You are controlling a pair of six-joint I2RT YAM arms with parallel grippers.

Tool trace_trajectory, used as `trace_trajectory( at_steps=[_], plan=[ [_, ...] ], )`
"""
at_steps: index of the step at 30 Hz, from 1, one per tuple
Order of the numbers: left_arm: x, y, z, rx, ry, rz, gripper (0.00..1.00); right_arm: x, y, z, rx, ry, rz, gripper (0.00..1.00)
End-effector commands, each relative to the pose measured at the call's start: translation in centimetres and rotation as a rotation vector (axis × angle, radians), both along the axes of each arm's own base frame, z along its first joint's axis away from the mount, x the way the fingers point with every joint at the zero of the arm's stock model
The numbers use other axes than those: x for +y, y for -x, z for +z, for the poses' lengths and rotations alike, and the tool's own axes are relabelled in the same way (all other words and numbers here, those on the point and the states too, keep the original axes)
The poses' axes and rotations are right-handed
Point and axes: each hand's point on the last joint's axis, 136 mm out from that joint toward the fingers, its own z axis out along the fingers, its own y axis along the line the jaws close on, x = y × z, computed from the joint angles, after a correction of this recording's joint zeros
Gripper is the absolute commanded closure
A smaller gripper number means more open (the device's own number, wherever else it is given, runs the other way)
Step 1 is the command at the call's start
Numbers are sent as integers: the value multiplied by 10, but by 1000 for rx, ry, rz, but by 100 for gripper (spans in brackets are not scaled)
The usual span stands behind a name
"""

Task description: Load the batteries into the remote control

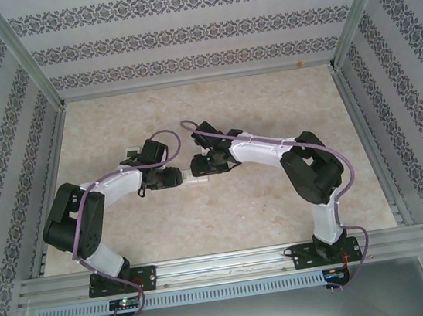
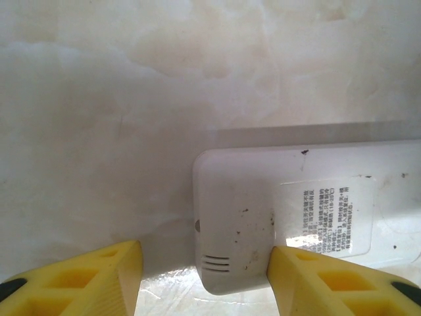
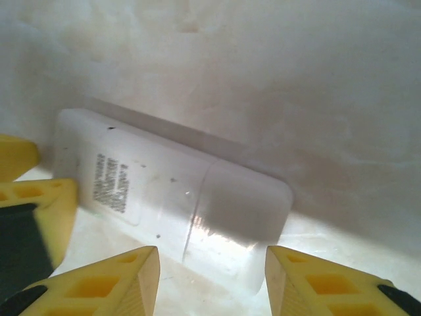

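Remote control [image 2: 250, 210] lies back-up on the pale table [image 1: 213, 111], about midway across it, where we see both arms meeting over it. The left gripper [image 2: 204, 266] straddles the end with the small slots [image 2: 216, 263]. Its jaws are spread, with the right finger [image 2: 309, 283] at the casing's edge and the other finger standing clear of it. The right gripper [image 3: 212, 266] straddles the opposite, rounded end, also spread, and we see bare table between its left finger and the casing. A printed label [image 2: 325, 217] faces up, and a fine seam [image 3: 195, 217] crosses the body beyond it.
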Motion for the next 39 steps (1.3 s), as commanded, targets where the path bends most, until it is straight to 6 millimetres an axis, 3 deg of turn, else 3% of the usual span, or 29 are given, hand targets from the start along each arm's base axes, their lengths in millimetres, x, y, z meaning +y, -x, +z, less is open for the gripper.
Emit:
trace_trajectory(
  at_steps=[1, 10, 12, 15, 17, 20, 24, 27, 30, 35, 39],
  plan=[
    [-2, -15, -5, -61, 21, 15, 43, 8, 2, -5, 28, -60, -47, 53],
    [-2, -14, 7, -91, 52, 34, 30, 28, 7, -19, 63, -84, -40, 54],
    [0, -13, 15, -114, 55, 47, 24, 30, 5, -3, 28, -110, -35, 54],
    [4, -11, 36, -161, 73, 79, 15, 33, -2, 48, -163, -153, 52, 52],
    [8, -7, 57, -210, 98, 111, 11, 28, -1, 74, -360, -86, 158, 40],
    [22, 2, 93, -311, 139, 190, 8, 28, 6, 88, -600, -38, 357, 6],
    [49, 19, 130, -432, 231, 336, 7, 40, 22, 69, -638, 2, 687, 2],
    [67, 37, 153, -494, 304, 427, 7, 38, 12, 46, -618, 158, 854, 2],
    [73, 50, 165, -524, 371, 461, 6, 41, 6, 23, -567, 245, 1005, 2],
    [68, 60, 162, -492, 441, 461, 6, 49, -3, -7, -458, 270, 1065, 3],
    [64, 65, 150, -450, 457, 454, 6, 44, 0, -19, -376, 243, 1057, 5]
  ],
)
